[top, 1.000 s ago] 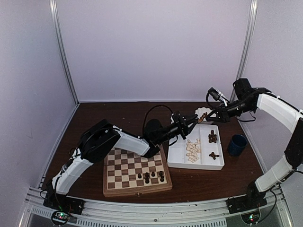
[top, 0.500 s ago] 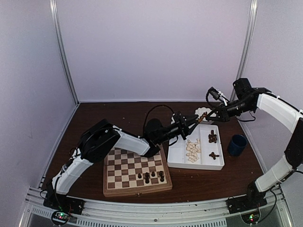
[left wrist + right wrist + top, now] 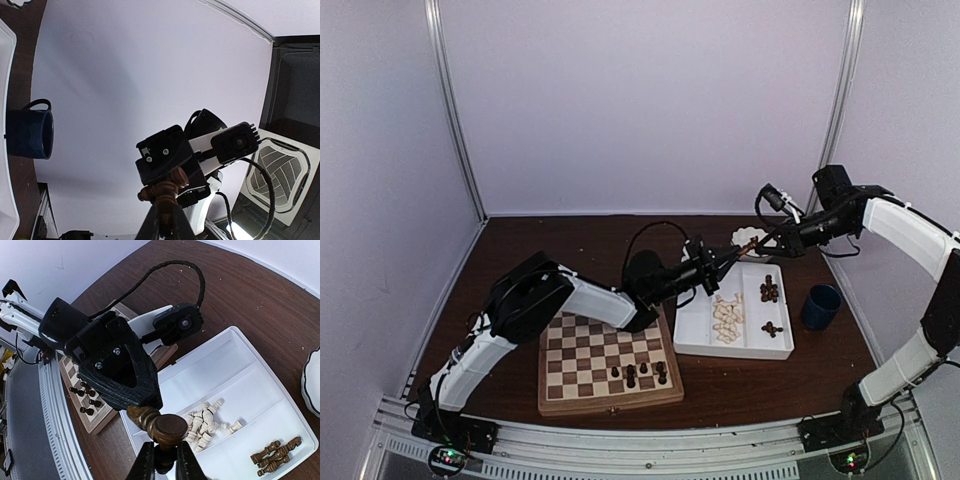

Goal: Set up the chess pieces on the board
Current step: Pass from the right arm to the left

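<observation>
Left gripper [image 3: 162, 220] and right gripper [image 3: 164, 460] meet tip to tip in the air above the far edge of the tray [image 3: 692, 338], each clamped on one end of a dark piece [image 3: 160, 427], while several dark pieces [image 3: 638, 374] stand on the board [image 3: 580, 362] at its near right

There are two robot arms, the left arm [image 3: 570, 300] and the right arm [image 3: 900, 225]. There is one chessboard [image 3: 580, 360] and one white tray [image 3: 692, 330]. There is one blue cup [image 3: 820, 306] and one white plate [image 3: 748, 238], only partly seen. About four dark pieces [image 3: 631, 377] stand on the chessboard. One dark piece [image 3: 162, 429] is up in the air between the arms. The tray has four or five loose dark pieces [image 3: 769, 291], too small to count well. It also has a heap of cream pieces [image 3: 727, 318], around ten.
</observation>
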Robot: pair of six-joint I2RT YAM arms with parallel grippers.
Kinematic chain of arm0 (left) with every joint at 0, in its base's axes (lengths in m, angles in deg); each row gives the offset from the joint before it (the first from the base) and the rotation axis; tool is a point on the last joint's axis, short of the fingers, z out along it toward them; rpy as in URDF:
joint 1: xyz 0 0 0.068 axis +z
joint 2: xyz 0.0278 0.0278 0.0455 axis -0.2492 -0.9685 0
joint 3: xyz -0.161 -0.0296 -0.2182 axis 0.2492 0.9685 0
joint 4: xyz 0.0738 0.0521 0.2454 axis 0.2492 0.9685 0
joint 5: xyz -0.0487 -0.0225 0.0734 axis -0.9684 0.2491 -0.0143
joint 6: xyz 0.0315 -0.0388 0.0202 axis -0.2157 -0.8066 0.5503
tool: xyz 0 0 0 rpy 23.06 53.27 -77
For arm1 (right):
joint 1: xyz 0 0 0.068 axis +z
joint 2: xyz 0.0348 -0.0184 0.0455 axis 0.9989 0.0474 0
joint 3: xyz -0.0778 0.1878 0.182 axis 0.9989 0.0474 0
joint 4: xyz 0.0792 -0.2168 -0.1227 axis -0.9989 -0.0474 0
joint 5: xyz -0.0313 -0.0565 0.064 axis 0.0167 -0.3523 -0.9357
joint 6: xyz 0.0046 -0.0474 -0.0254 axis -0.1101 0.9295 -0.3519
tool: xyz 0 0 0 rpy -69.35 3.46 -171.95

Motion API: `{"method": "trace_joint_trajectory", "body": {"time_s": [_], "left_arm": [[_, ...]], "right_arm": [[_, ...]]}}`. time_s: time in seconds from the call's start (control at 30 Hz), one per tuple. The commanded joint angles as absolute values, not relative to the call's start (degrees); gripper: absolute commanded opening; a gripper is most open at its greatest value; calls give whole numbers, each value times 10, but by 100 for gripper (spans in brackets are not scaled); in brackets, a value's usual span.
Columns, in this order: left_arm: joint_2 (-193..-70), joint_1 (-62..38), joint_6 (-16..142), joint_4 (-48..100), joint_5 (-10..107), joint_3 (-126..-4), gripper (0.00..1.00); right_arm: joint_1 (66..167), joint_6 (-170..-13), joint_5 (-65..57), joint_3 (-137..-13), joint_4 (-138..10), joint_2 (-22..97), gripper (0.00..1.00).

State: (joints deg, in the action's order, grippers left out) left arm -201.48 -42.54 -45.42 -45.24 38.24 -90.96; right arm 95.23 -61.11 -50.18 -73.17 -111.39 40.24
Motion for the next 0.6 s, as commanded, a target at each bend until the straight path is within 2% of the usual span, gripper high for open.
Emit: {"method": "trace_joint_trajectory", "body": {"time_s": [0.0,0.13,0.37,0.47,0.57], "left_arm": [[-1989,-424,-489,-470,369,-908,3],[-1944,-402,-452,-458,342,-855,0],[-1780,-327,-318,-294,152,-705,0],[-1701,-301,-221,-156,60,-653,0],[-1592,-276,-13,140,25,-632,0]], "right_arm": [[949,-615,-498,-728,-1102,401,13],[949,-609,-486,-728,-1108,395,13],[948,-587,-448,-708,-1111,381,13],[948,-579,-435,-698,-1109,381,13],[948,-570,-422,-687,-1103,382,13]]}}
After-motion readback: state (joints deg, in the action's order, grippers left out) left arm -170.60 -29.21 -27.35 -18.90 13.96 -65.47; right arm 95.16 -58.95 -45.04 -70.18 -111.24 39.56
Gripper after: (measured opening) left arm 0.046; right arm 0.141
